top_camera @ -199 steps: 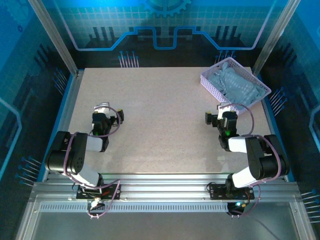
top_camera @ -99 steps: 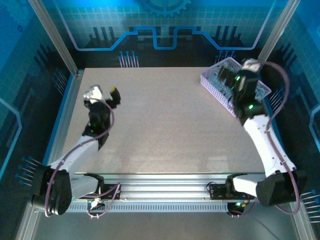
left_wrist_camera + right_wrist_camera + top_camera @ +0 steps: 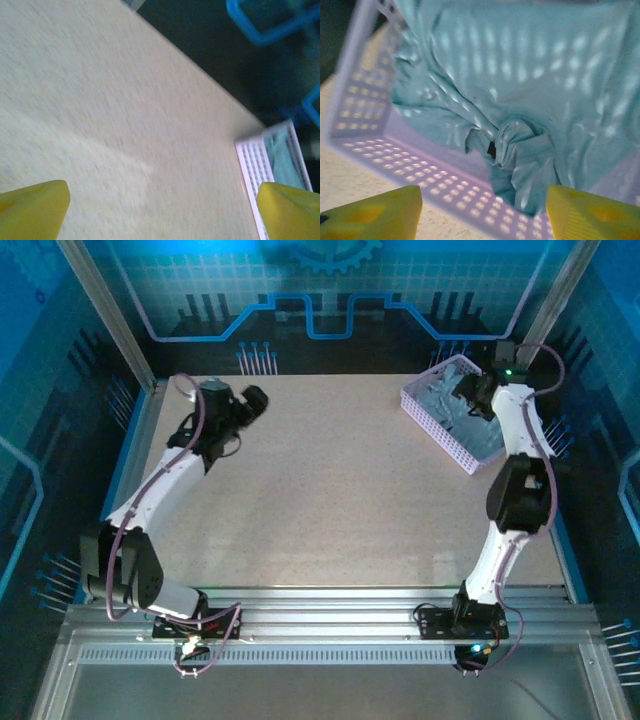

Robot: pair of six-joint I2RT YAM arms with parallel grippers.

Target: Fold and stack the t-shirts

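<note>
Reaching for crumpled pale grey-blue fabric t-shirts heaped inside the lavender plastic lattice basket.
Right gripper moves over the shirts in the basket, jaws apart; left gripper, likewise parted, moves well left of the basket. Risk: snagging the lattice or pinching several shirts at once. One second earlier both grippers sit well short of the basket.

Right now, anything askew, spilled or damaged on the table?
Nothing spilled or damaged. The t-shirts lie crumpled in the lavender lattice basket, which sits skewed on the table at far right. The right gripper is open over it; the left gripper is open over bare tabletop.
</note>
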